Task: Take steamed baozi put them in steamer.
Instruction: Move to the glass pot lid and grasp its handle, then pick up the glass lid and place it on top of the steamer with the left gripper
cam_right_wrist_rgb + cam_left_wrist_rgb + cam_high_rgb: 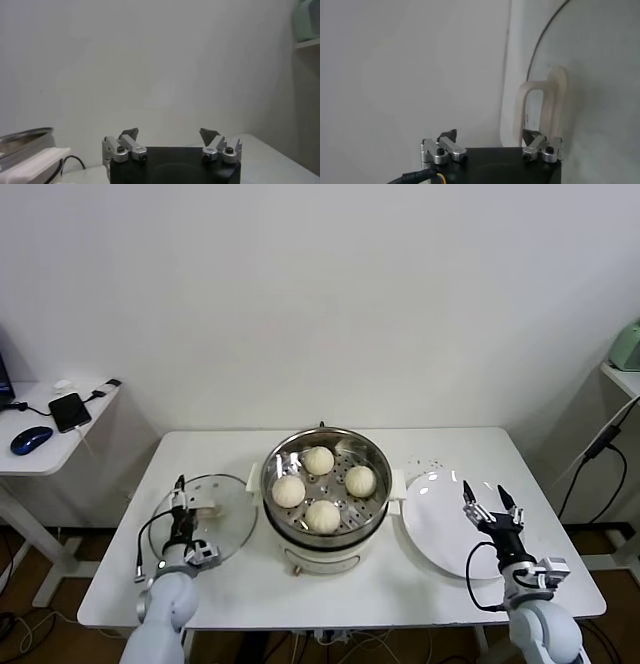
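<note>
At ten o'clock from the spread, empty right gripper (488, 502) over the white plate (432, 529), all four baozi (323, 516) already inside the steamer (325, 487); nearer its eight o'clock side, left gripper (180, 506) likewise spread over the glass lid (225, 529).

Left claw (179, 499) low and right claw (489, 498) higher, upright, both spread.

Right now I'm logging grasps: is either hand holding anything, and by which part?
Nothing is held. The left hand hangs open just left of the glass lid's handle, not gripping it. The right hand is open above the plate.
</note>
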You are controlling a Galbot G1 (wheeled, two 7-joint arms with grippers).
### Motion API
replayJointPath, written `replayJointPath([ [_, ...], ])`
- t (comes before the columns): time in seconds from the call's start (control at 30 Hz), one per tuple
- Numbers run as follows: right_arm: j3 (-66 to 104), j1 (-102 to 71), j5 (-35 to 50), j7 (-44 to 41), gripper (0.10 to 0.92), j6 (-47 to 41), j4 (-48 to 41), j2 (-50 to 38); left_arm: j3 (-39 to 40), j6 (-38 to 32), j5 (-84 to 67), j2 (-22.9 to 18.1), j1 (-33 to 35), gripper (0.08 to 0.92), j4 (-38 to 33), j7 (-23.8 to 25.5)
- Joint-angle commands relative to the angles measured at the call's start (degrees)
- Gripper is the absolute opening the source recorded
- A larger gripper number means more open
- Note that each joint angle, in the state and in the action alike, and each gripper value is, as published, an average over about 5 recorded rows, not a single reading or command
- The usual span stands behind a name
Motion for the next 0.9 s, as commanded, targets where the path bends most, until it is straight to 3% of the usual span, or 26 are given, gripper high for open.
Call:
replayJointPath([
  [0.03,0.1,-0.1,0.0,0.0,0.823,-0.1,0.0,0.0,0.3,-1.1,-2.7,-0.1,-0.1,0.809,1.9,-1.3],
  [0.2,0.1,-0.1,-0.2,-0.1,0.823,-0.1,0.2,0.0,0.5,-1.2,-3.1,-0.2,-0.1,0.705,2.1,-1.2],
  [0.73,-0.2,-0.6,-0.9,-0.1,0.823,-0.2,0.8,0.5,0.5,-1.1,-3.6,-0.4,-0.7,0.231,2.5,-1.1],
  [0.9,-0.2,-0.7,-1.0,-0.1,0.823,-0.2,1.2,0.8,-0.5,2.0,-3.3,-1.1,1.5,0.164,-2.6,-0.2],
])
